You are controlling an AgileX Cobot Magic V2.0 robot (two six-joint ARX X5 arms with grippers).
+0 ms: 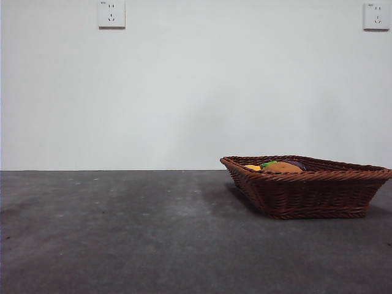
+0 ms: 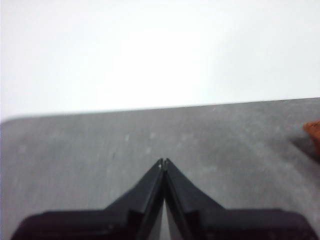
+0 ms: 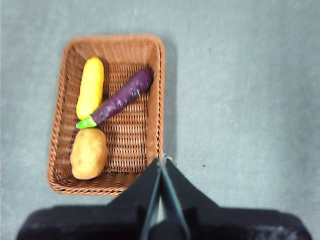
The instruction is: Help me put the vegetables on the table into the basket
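The bare dark grey desk (image 1: 122, 239) is seen nearest in the front view, mottled and matte, extending back to a white wall (image 1: 196, 92). The basket (image 1: 318, 195) is found standing on the desk toward 3 o'clock of that view, a shallow brown wicker tray with flared sides and a braided rim. Above its rim only the tops of the contents are seen: the potato (image 1: 283, 166), a sliver of the corn cob (image 1: 252, 167) and the dark eggplant (image 1: 298, 163).

From above, in the right wrist view, all three vegetables are recorded inside the basket (image 3: 159, 90). The potato (image 3: 89, 153) lies in one corner. The corn cob (image 3: 90, 94) lies along one long wall. The eggplant (image 3: 120, 99) is laid diagonally across the floor, its green cap just beside the potato and touching the corn cob.

The right hand (image 3: 162, 160) is held above the desk beside the basket's rim, jaws pressed together, nothing gripped. The left hand (image 2: 163, 161) is held over bare desk, jaws likewise pressed together and gripping nothing; one edge of the basket (image 2: 313, 131) is caught at the margin of its view.

Two wall sockets (image 1: 111, 13) are mounted high on the wall, farthest back.
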